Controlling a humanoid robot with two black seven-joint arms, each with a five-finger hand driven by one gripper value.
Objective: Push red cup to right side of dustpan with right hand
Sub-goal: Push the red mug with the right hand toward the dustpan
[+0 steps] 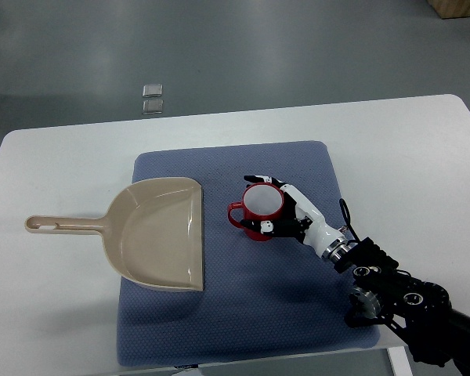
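Observation:
A red cup (256,213) with a white inside stands upright on the blue mat (243,313), its handle pointing left toward the dustpan. The beige dustpan (157,235) lies on the mat's left part, its mouth facing right and its handle (63,225) reaching out over the white table. The cup stands a short gap to the right of the dustpan's open edge. My right hand (278,205) comes in from the lower right and wraps the cup's right side, with fingers (260,179) curled over the far rim and the thumb (269,229) against the near side.
The white table (423,157) surrounds the mat. My right forearm (392,290) crosses the mat's lower right corner. Two small clear squares (152,97) lie on the grey floor beyond the table's far edge.

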